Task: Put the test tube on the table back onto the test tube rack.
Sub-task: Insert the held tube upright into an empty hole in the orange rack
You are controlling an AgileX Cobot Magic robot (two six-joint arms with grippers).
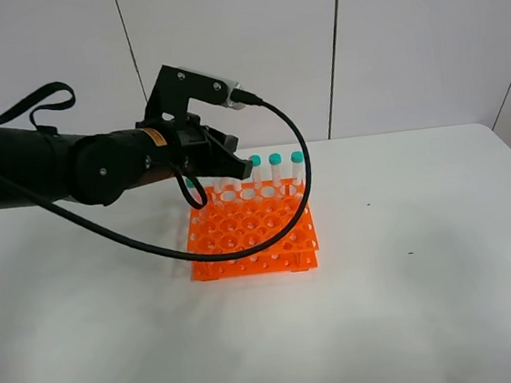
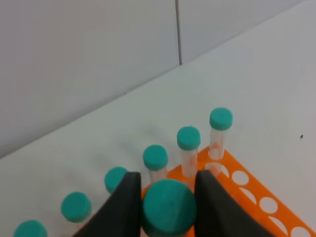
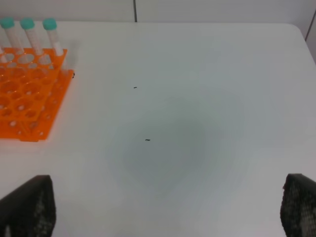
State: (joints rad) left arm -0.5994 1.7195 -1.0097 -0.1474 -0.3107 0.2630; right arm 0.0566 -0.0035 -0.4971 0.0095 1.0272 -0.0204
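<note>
My left gripper (image 1: 232,164) hovers over the back rows of the orange test tube rack (image 1: 251,238). In the left wrist view the gripper (image 2: 168,185) is shut on the teal cap of the test tube (image 2: 169,210), held tilted just in front of the row of standing tubes (image 2: 188,139). The tube's body is hidden behind its cap. The rack (image 2: 256,190) lies under it. Three capped tubes (image 1: 276,166) show at the rack's back right; the gripper hides the others. My right gripper (image 3: 165,197) is open and empty over the bare white table (image 3: 187,123).
The rack (image 3: 24,103) sits at the middle of the table (image 1: 429,274), with a row of tubes (image 3: 27,29) at its far edge. A black cable (image 1: 293,197) loops from the left wrist camera over the rack. Small dark specks (image 3: 147,139) dot the tabletop.
</note>
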